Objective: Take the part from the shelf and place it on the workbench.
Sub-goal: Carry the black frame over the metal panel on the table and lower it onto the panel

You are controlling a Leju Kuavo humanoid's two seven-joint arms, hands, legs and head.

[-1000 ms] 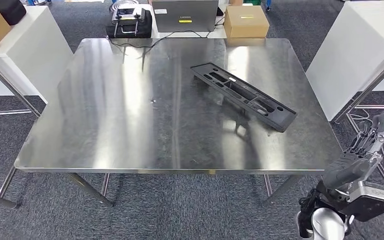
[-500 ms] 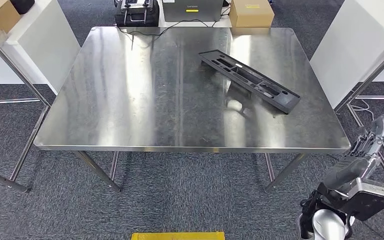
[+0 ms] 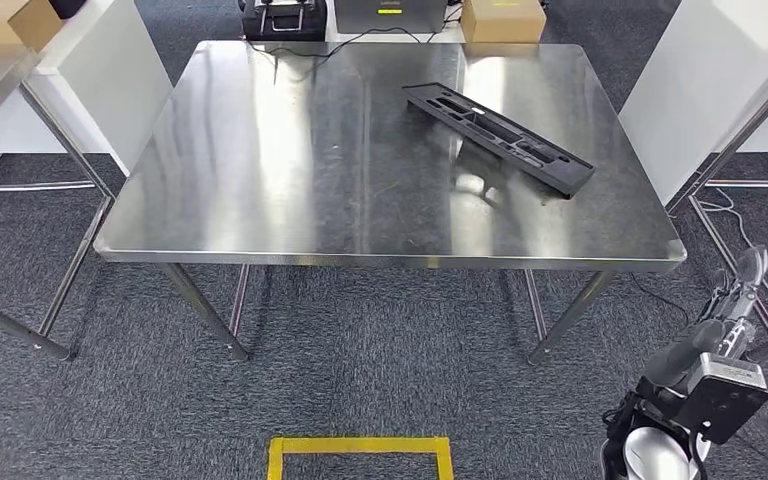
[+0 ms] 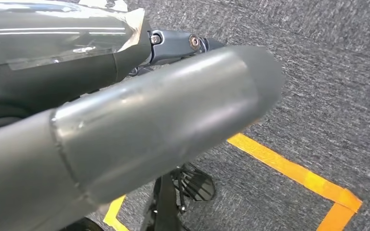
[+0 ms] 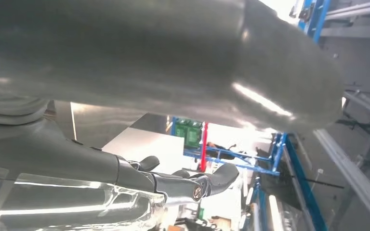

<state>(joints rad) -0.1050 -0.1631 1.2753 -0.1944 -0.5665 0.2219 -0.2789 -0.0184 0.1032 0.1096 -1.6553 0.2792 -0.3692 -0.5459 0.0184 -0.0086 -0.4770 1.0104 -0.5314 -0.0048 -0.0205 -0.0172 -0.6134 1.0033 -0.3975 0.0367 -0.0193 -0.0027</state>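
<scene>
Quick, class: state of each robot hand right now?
Left hand: holds nothing; open or closed cannot be told.
Right hand: open, fingers extended, holding nothing.

Right hand [image 5: 173, 144] close to camera: thick grey thumb [image 5: 173, 53] crossed frame, blurred. Darker fingers [image 5: 207, 180] extended apart, nothing held. Shiny metal surface [image 5: 101, 122] lay beyond fingers. White panel [image 5: 147, 147] past it. Blue frame [image 5: 270, 159], red post [image 5: 204, 144], green item [image 5: 190, 132] in background.

workbench [image 3: 260, 190] left half bare; part [image 3: 498, 135] far right
</scene>
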